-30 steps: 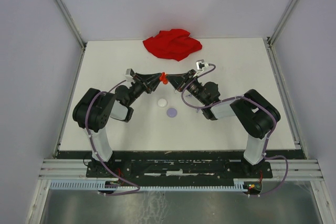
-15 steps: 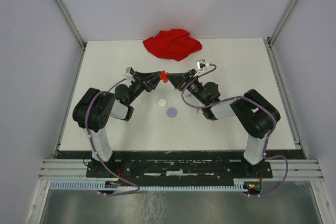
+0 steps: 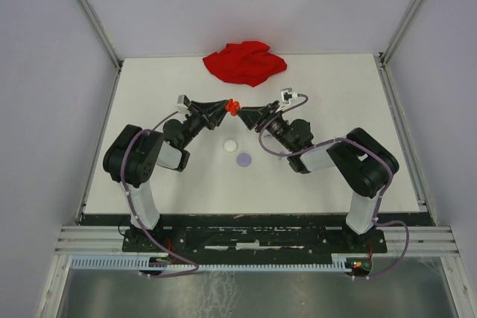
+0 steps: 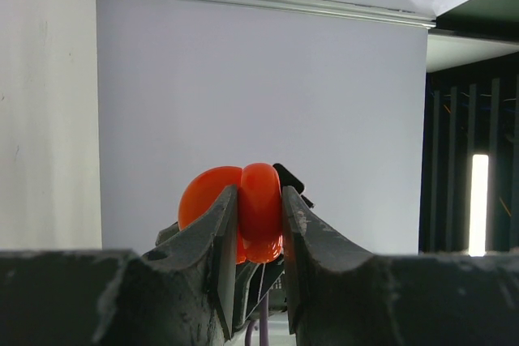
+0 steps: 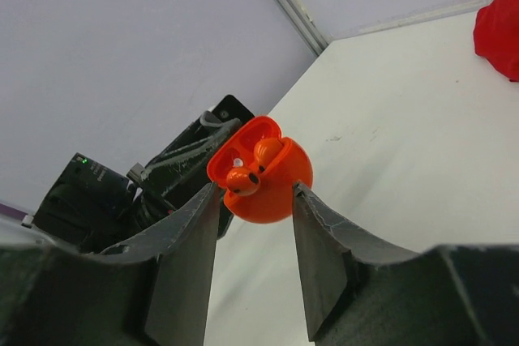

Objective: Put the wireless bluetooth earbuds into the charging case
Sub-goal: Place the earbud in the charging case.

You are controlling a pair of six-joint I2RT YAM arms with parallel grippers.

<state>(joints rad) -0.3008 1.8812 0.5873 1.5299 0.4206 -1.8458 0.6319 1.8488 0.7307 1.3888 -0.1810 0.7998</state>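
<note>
The orange-red charging case (image 4: 259, 208) is held above the table with my left gripper (image 4: 258, 228) shut on its body. In the right wrist view the case (image 5: 272, 192) hangs open, lid up, with two red earbuds in it. One earbud (image 5: 268, 150) lies deep in its well and the other earbud (image 5: 242, 180) sits at the front, sticking out a little. My right gripper (image 5: 255, 188) is open, a finger on each side of the case without touching it. From above, the case (image 3: 232, 106) shows between the left gripper (image 3: 225, 109) and the right gripper (image 3: 247, 114).
A crumpled red cloth (image 3: 244, 62) lies at the back of the white table (image 3: 335, 169). A white round disc (image 3: 231, 145) and a lavender round disc (image 3: 244, 159) lie on the table in front of the grippers.
My right gripper has opened and drawn back slightly to the right from the case. The left gripper has lifted the case a little toward the back.
</note>
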